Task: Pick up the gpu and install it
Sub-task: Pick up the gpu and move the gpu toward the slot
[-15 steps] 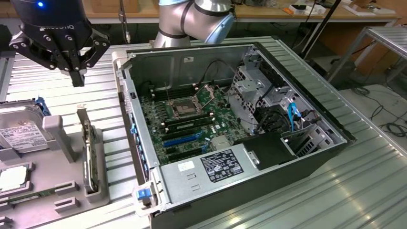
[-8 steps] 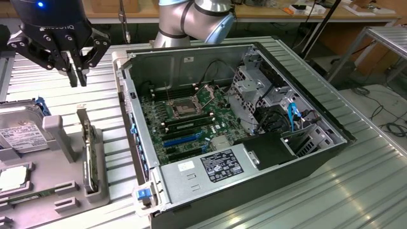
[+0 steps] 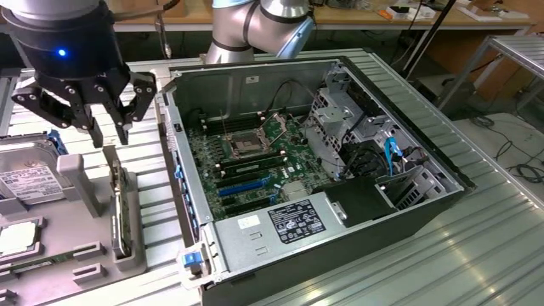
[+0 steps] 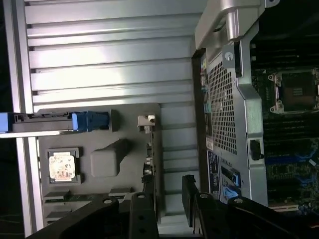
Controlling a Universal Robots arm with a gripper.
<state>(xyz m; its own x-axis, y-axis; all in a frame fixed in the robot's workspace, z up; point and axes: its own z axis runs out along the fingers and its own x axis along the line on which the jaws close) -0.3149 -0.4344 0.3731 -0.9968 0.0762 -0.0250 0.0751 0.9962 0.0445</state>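
Ribbed metal bench [image 3: 476, 255] with an open PC case [image 3: 255, 70] lying on its side, motherboard [image 3: 255, 159] exposed. Grey parts tray [image 3: 85, 245] just beside the case on the exterior view's left, carrying a hard drive [image 3: 30, 178] and a CPU chip [image 3: 17, 237].

The gpu [image 3: 120, 210] stands on edge in a slot along the tray side nearest the case, not installed. Wrist view shows it edge-on [image 4: 149, 169], with the pale bracket end away from the fingers.

The gripper [image 3: 109, 137] hangs above the gpu, apart from it. Its jaws are part open and hold nothing. In the wrist view the left finger lines up with the card's top edge.

Handling, as a judgement:
- Light and stiff, a thin board that won't flex much.
- Fragile on the faces, with components and solder, so pinch gently.
- The bracket looks like slick metal and a poor hold.
- The best hold is likely the upper board edge near mid-length, jaws flat across the two faces.
- Being narrow, it can easily tilt in the slot if caught off-centre.
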